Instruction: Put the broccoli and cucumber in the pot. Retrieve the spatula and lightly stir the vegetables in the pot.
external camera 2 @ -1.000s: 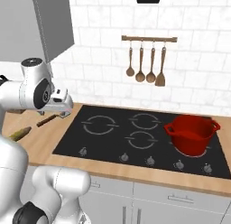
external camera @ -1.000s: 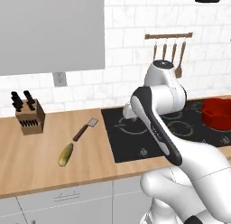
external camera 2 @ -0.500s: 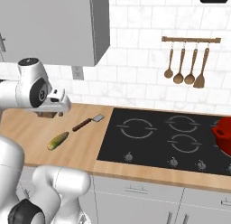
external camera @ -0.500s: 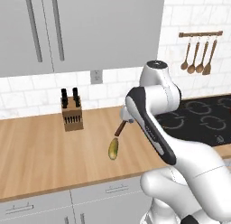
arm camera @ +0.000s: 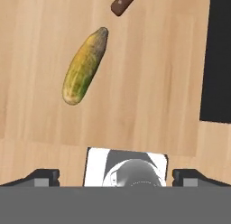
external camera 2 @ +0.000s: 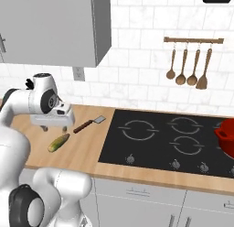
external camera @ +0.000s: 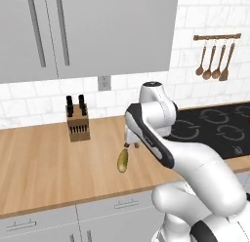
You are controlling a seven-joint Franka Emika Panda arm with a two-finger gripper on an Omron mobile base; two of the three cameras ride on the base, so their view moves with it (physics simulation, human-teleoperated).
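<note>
The cucumber [arm camera: 85,67], yellow-green with darker streaks, lies on the wooden counter [arm camera: 149,92] ahead of my open gripper [arm camera: 116,175]. It also lies just below the gripper [external camera 2: 54,127] in the right base view and under the hand [external camera: 131,138] in the left base view, as the cucumber [external camera: 122,160]. Nothing sits between the fingertips [arm camera: 43,175]. The spatula [external camera 2: 89,124] rests beside the cucumber [external camera 2: 58,143], grey blade toward the stove; its dark handle end [arm camera: 124,4] shows at the top of the hand view. The red pot [external camera 2: 226,137] stands at the stove's right edge. The broccoli is out of view.
A black cooktop [external camera 2: 169,141] lies right of the counter. A wooden knife block [external camera: 78,121] stands at the back wall. Wooden spoons and a wooden spatula hang on a rail [external camera 2: 192,40] above the stove. Grey wall cabinets [external camera: 97,31] hang overhead.
The base has driven left along the counter, so the whole scene has slid right in both base views. The pot has slid to the right edge. The gripper stays open.
</note>
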